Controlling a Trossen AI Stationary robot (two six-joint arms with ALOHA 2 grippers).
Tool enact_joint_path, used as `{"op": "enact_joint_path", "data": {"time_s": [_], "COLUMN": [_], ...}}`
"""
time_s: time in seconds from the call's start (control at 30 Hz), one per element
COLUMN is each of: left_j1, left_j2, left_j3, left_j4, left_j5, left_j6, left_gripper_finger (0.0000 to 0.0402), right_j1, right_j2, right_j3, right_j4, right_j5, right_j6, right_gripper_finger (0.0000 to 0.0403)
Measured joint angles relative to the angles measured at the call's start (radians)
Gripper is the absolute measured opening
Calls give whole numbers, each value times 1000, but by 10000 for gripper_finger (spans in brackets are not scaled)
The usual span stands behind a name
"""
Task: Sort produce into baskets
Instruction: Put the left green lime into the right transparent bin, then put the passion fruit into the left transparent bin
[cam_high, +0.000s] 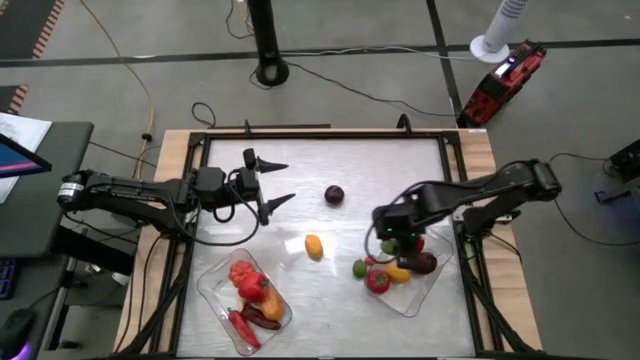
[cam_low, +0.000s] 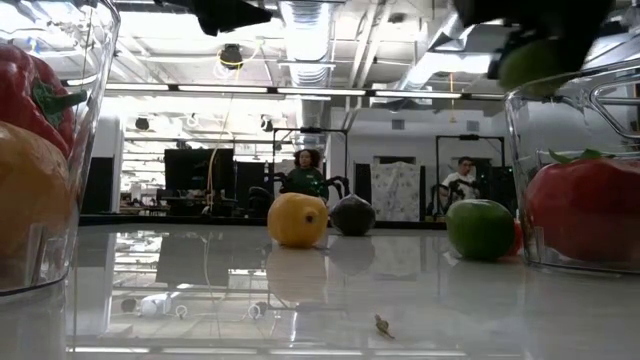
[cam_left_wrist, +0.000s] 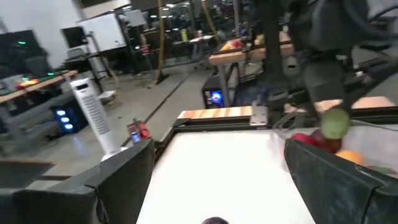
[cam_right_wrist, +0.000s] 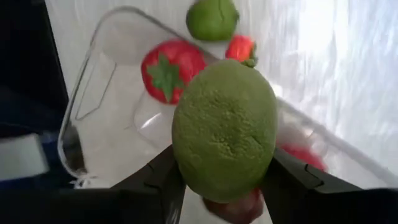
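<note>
1. My right wrist view shows what the overhead hides: the right gripper (cam_right_wrist: 225, 186) has its fingers closed on a green lime (cam_right_wrist: 224, 129), held above the right basket (cam_right_wrist: 93, 93).
2. Below the lime, that view shows a red tomato (cam_right_wrist: 166, 70) inside the basket, with a second green fruit (cam_right_wrist: 212, 18) and a small red piece (cam_right_wrist: 241, 48) just outside its rim.
3. From above I see the right arm bent in from the table's right edge, its gripper (cam_high: 398, 238) over the right basket (cam_high: 425, 290) near the front right corner.
4. The left gripper (cam_high: 280, 183) hangs over the table's left half with its fingers spread wide, holding nothing.
5. The left basket (cam_high: 215, 290) sits near the front edge, holding red and orange produce.
6. A yellow-orange piece (cam_high: 314, 246) and a dark purple one (cam_high: 334, 195) lie loose mid-table, well apart.
</note>
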Motion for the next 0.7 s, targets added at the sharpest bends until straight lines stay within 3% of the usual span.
{"op": "enact_joint_path", "data": {"time_s": [0.17, 0.4, 0.57, 0.7], "left_j1": [0, 0, 0, 0], "left_j2": [0, -8, -36, -37], "left_j3": [0, 0, 0, 0], "left_j4": [0, 1, 13, 36], "left_j5": [-67, -67, -66, -36], "left_j6": [7, 25, 29, 30], "left_gripper_finger": [345, 345, 345, 345], "right_j1": [32, 83, 88, 54], "right_j2": [-108, -213, -232, -215], "right_j3": [-99, -232, -254, -185], "right_j4": [5, 63, 80, 99], "right_j5": [6, 63, 61, 79], "right_j6": [158, 331, 358, 295], "right_gripper_finger": [209, 241, 264, 265]}}
